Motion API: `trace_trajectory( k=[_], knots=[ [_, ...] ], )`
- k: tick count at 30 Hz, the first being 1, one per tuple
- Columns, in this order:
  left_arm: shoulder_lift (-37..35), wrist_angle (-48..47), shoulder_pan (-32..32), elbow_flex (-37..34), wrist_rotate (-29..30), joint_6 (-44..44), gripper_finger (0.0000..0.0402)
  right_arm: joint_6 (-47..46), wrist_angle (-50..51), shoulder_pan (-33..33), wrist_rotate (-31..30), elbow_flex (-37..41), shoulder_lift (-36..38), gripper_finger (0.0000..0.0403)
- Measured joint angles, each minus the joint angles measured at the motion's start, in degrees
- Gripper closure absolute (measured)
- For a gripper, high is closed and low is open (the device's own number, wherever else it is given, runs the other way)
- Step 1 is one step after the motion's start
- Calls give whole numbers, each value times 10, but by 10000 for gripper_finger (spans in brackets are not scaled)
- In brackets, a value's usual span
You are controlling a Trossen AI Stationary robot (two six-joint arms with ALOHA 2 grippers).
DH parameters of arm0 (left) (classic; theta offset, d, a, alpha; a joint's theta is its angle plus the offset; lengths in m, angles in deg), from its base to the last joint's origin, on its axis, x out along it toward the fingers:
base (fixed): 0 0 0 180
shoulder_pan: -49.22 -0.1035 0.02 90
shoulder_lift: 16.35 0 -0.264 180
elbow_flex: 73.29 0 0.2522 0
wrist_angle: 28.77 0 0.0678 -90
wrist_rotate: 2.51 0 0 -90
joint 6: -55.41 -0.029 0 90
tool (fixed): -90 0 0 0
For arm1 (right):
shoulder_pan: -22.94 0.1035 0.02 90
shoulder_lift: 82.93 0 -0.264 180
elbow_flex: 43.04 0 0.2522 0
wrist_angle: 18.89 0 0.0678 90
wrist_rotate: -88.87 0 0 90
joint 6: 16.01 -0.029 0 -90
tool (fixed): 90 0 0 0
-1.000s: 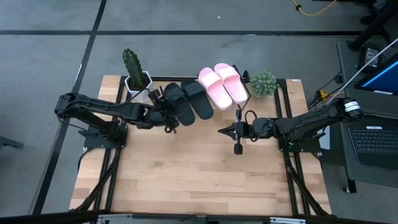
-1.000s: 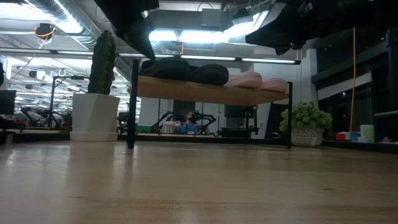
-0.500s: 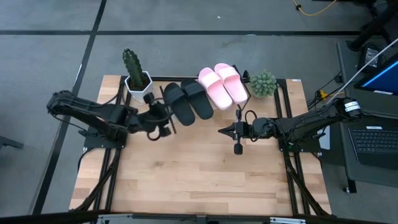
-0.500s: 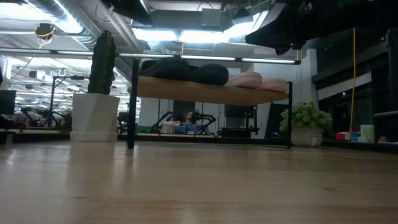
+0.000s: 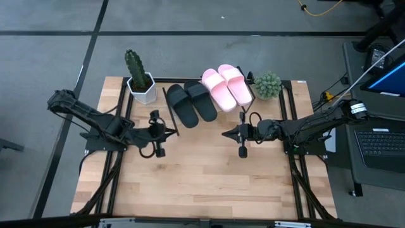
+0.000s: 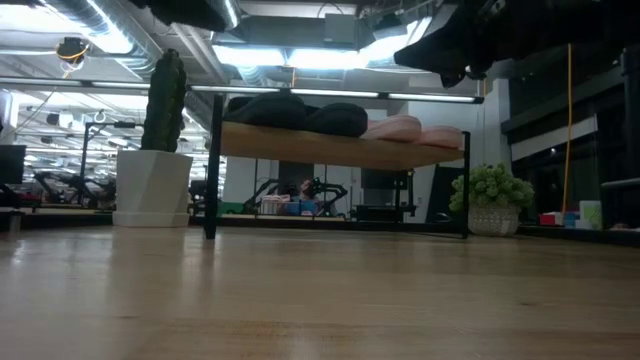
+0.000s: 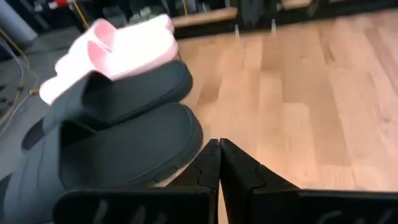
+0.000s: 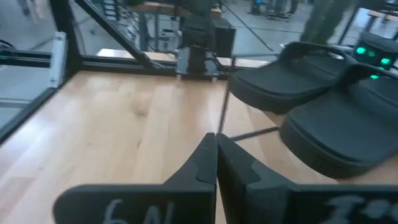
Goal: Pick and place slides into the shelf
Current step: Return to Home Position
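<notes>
Two black slides (image 5: pixel 190 103) and two pale pink slides (image 5: pixel 224 85) lie side by side, soles down, on the slanted wooden shelf (image 6: pixel 340 148) at the table's far edge. My left gripper (image 5: pixel 171 132) is shut and empty. It hovers over the table just left of and nearer than the black slides (image 7: pixel 118 143), clear of them. My right gripper (image 5: pixel 224 133) is shut and empty too. It hangs over the table's middle, on the near side of the shelf, pointing toward the left arm.
A cactus in a white pot (image 5: pixel 139 79) stands left of the shelf and a round green plant (image 5: pixel 267 85) stands right of it. The shelf's black wire frame (image 5: pixel 169 114) runs down beside the left gripper. The bare wooden tabletop (image 5: pixel 202 177) stretches toward the near edge.
My left gripper has drawn back from the left black slide toward the table's left and near side, tipping up toward level, and has shut with nothing between its fingers. All the slides lie where they were.
</notes>
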Motion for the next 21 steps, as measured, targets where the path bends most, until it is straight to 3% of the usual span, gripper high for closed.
trace_trajectory(
  k=[11,16,21],
  knots=[
    [-219,90,-33,-138,-73,-42,401,11,-12,0,34,0,10,398],
    [-313,159,-47,-214,-135,-66,401,14,-9,0,36,0,50,398],
    [-368,230,-59,-299,-157,-60,401,19,14,0,76,0,104,398]
  ],
)
